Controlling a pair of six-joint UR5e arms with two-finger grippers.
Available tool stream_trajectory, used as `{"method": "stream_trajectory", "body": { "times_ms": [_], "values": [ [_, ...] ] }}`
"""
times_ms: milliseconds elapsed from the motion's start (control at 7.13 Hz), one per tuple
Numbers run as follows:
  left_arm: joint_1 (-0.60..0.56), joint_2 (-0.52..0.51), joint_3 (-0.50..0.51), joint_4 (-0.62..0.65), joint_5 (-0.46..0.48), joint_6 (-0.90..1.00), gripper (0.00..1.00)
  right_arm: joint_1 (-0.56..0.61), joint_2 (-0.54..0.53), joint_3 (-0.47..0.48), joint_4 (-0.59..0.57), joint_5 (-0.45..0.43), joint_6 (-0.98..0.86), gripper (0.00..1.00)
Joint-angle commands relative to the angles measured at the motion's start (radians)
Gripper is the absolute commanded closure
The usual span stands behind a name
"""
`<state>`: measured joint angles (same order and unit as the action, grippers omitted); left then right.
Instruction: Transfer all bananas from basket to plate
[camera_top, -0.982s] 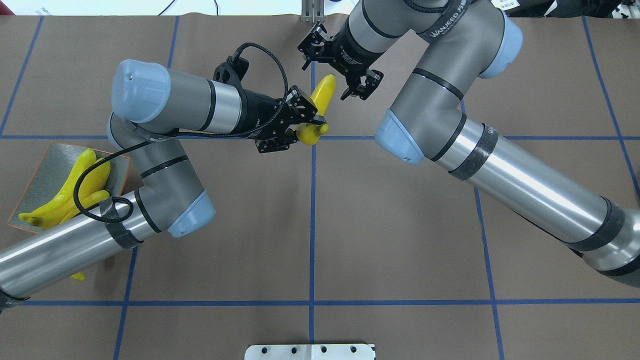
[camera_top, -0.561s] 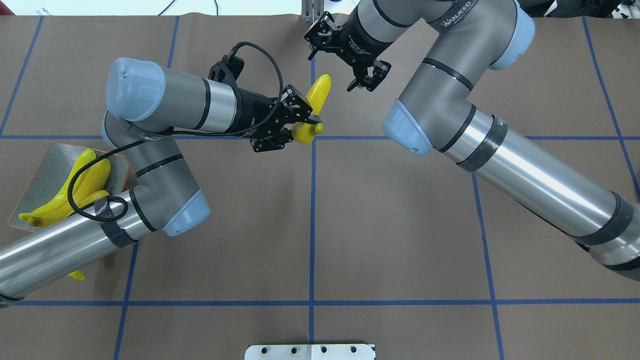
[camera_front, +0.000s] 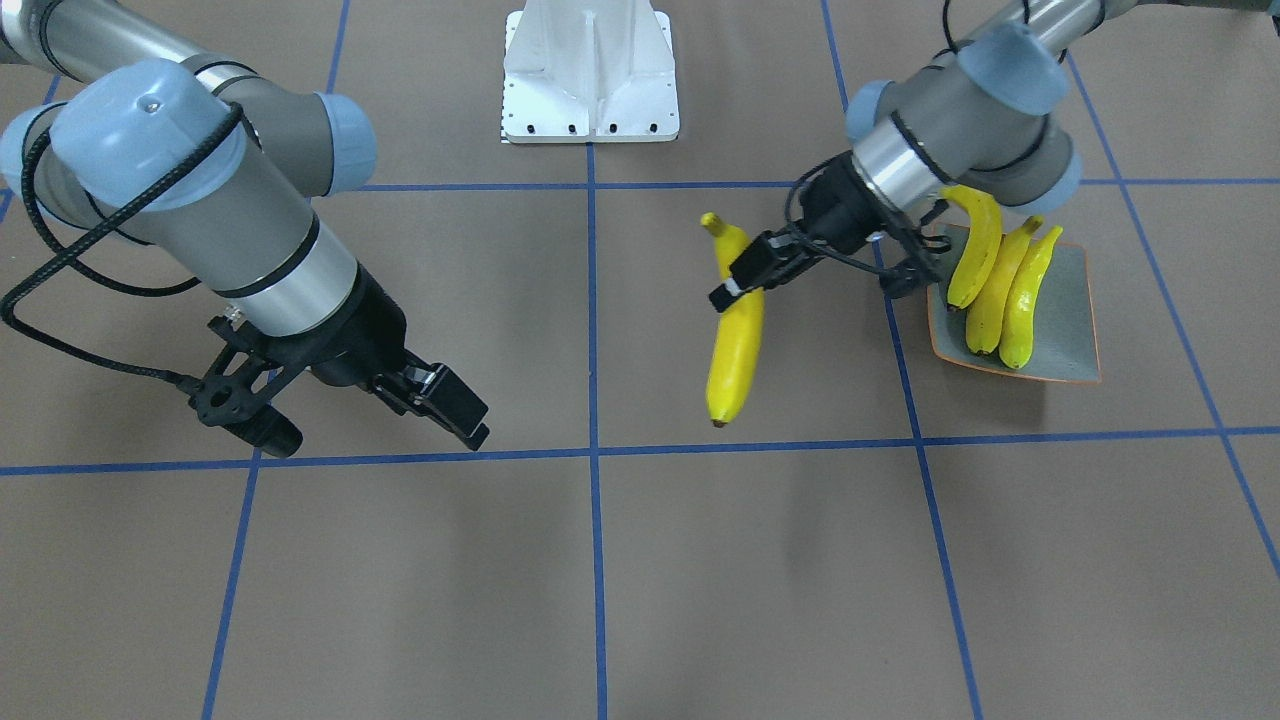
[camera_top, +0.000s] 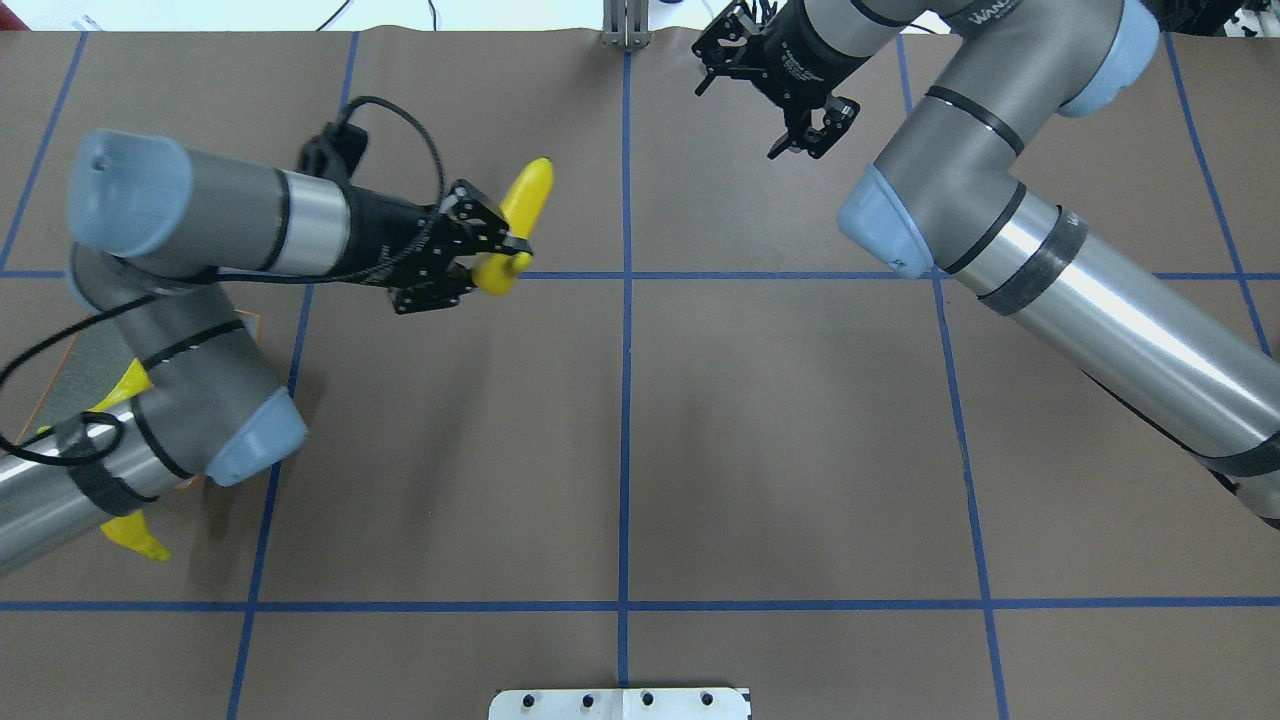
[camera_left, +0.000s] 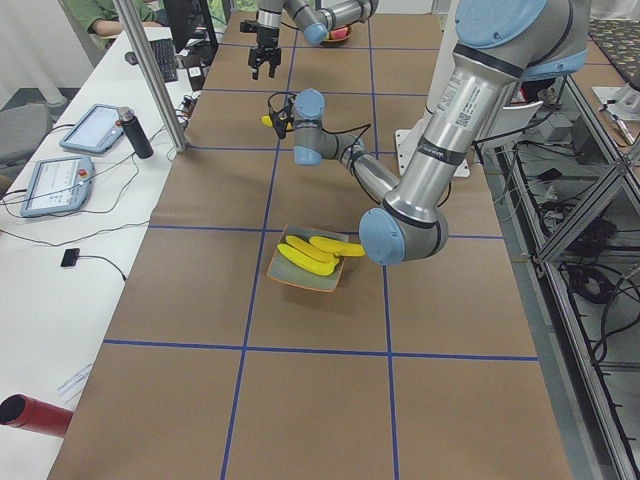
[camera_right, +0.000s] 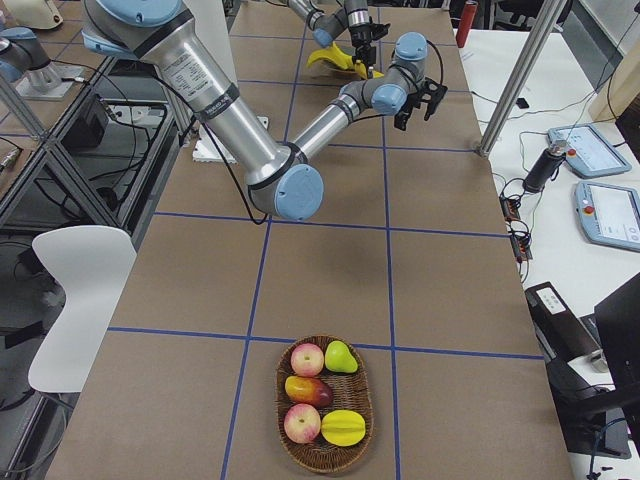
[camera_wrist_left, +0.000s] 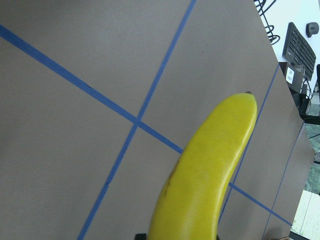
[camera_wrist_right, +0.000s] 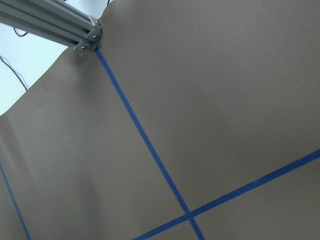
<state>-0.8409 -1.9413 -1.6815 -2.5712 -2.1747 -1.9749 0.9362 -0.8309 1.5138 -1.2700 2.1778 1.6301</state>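
Carrying step, by the look of it: last banana (camera_front: 735, 340) pinched toward one end in the jaws of the left gripper (camera_front: 745, 283), long end hanging free over the bench (camera_front: 600, 600), near the plate (camera_front: 1070, 330) but not yet above it. Note the three bananas (camera_front: 1000, 290) lying side by side on the plate, with a bare strip only on the side away from the gripper.

- Keep the pinch firm and travel slowly; expect the long free end to swing or droop.
- Turn the wrist to bring the fruit parallel with the three.
- Stay high enough to clear them and the plate's upturned rim.
- Lower onto the bare strip, or gently against the neighbours, and spread the jaws only once resting.
- Leave the right gripper (camera_top: 745, 110), jaws spread and holding nothing, parked well apart.
- Expect nothing further from the wicker basket (camera_right: 325, 467): only other fruit (camera_right: 315, 390) visible inside, no banana.
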Motion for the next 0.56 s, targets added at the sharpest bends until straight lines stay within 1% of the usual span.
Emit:
{"method": "stream_trajectory", "body": {
  "times_ms": [0, 140, 281, 421],
  "values": [
    [-0.186, 0.179, -0.01, -0.013, -0.251, 0.252, 1.0, 0.016, -0.019, -0.001, -0.002, 0.0, -0.033, 0.0],
    [-0.22, 0.239, 0.003, -0.001, -0.285, 0.415, 1.0, 0.016, -0.02, -0.003, 0.0, -0.001, -0.036, 0.0],
    [-0.227, 0.277, 0.038, -0.009, -0.289, 0.482, 1.0, 0.016, -0.02, -0.003, -0.002, -0.001, -0.039, 0.0],
    [-0.228, 0.313, 0.049, -0.01, -0.29, 0.546, 1.0, 0.015, -0.024, -0.007, 0.0, -0.001, -0.042, 0.0]
  ]
}}
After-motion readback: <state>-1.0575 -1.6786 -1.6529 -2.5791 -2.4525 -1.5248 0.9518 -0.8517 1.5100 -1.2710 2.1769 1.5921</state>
